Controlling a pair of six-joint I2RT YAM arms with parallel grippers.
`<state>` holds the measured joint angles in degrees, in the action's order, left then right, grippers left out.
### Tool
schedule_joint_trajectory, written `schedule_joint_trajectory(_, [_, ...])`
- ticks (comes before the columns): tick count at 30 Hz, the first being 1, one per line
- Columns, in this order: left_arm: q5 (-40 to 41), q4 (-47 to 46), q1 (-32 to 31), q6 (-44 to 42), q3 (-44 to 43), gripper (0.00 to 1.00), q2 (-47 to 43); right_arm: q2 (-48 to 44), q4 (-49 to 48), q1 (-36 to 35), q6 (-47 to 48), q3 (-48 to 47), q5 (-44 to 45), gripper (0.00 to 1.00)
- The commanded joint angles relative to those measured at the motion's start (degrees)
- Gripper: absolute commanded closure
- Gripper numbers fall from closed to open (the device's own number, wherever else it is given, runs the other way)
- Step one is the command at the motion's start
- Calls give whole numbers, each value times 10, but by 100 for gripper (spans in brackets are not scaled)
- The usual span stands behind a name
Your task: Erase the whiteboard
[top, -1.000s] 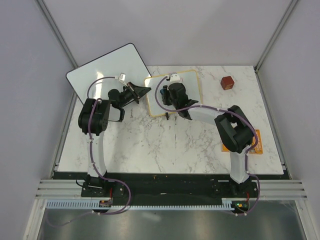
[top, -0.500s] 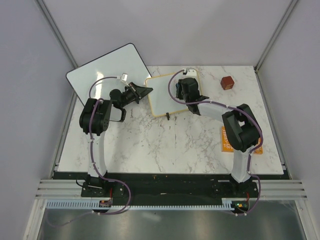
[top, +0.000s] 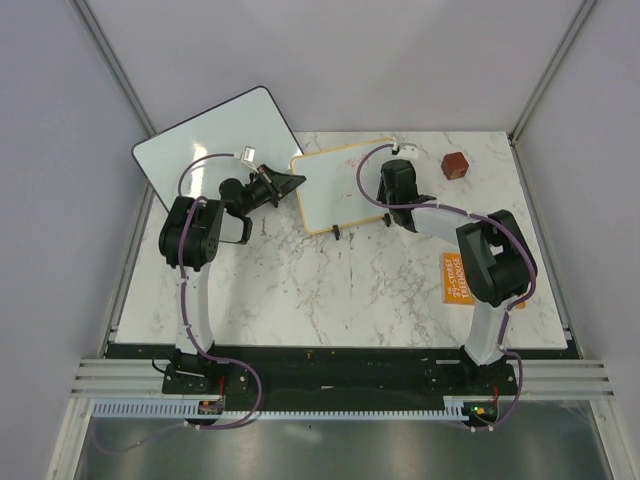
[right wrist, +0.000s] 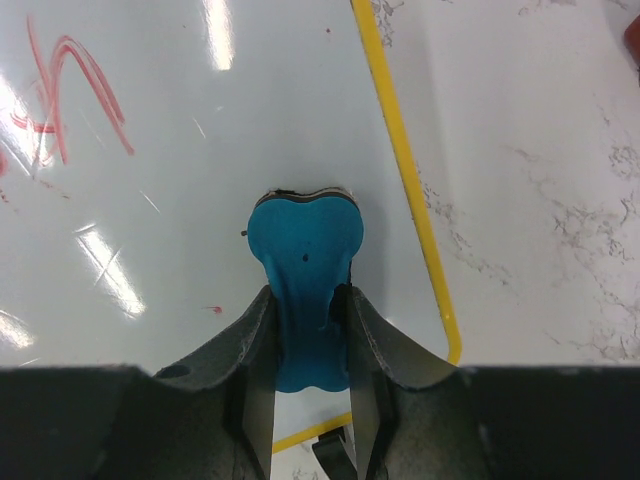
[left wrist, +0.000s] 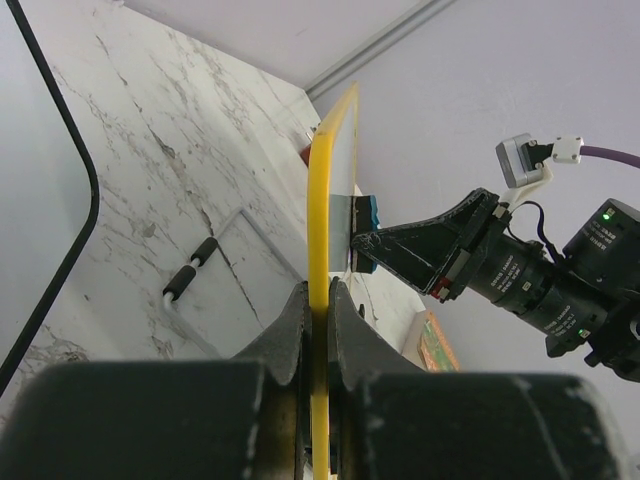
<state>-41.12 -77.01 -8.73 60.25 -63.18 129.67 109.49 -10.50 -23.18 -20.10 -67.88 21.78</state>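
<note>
The whiteboard (top: 340, 188) lies at the rear middle of the marble table (top: 330, 290), turned slightly askew, with its tan frame showing yellow in the wrist views. The left gripper (top: 288, 182) is clamped tight on the frame of its left edge; in the left wrist view the board stands edge-on between the closed fingers (left wrist: 290, 325). The right gripper (top: 397, 178) sits over the board's right side, its jaws partly closed around a blue eraser (right wrist: 303, 250) whose wide head rests on the white surface just inside the right frame. Red handwriting (right wrist: 60, 90) remains toward the board's other side, well apart from the eraser, and a few red specks lie nearer.

A black foot (top: 338, 234) juts from the board's near edge. Just beside its rear left corner, a larger white board with a thin black edge (top: 215, 135) hangs partly off the table's left side. A red-brown block (top: 455, 165) stands near the rear right corner, close to the right gripper, and an orange card (top: 462, 282) lies under the right arm's elbow. Pale grey walls with metal posts close in the rear and sides; bare marble stretches between the whiteboard and the arm bases.
</note>
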Motion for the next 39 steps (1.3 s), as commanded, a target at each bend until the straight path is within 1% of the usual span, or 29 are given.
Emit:
schedule_joint_trajectory(1, [-50, -30, -1, -6, -7, 98, 4, 36, 59, -4, 20, 21, -55, 100])
schedule_joint_trajectory(4, [-51, -31, -2, -6, -8, 98, 3, 38, 44, -27, 34, 23, -83, 100])
schedule_joint_trajectory(8, [-52, -30, -2, -6, -10, 98, 5, 39, 35, -71, 60, 21, -96, 100])
schedule_joint_trajectory(11, [-51, -31, -2, -5, -9, 98, 5, 44, 38, -90, 71, 9, -118, 100])
schedule_joint_trajectory(12, [-50, -31, -3, -5, -9, 98, 5, 47, 42, -92, 74, 2, -139, 100])
schedule_joint_trajectory(15, [-51, -32, -4, -5, -9, 98, 5, 60, 61, -111, 85, -24, -168, 100])
schedule_joint_trajectory(18, [-53, -32, -4, -5, -9, 98, 5, 80, 87, -127, 86, -55, -151, 100])
schedule_joint_trajectory(22, [-53, -35, -5, -5, -7, 98, 4, 85, 88, -126, 72, -65, -110, 100])
schedule_joint_trajectory(33, [-55, -37, -6, -4, -9, 98, 4, 102, 93, -138, 89, -110, -175, 100])
schedule_joint_trajectory(37, [-53, -37, -7, -4, -9, 98, 4, 107, 95, -140, 93, -122, -164, 100])
schedule_joint_trajectory(39, [-53, -38, -8, -4, -7, 98, 4, 110, 94, -139, 94, -132, -141, 100])
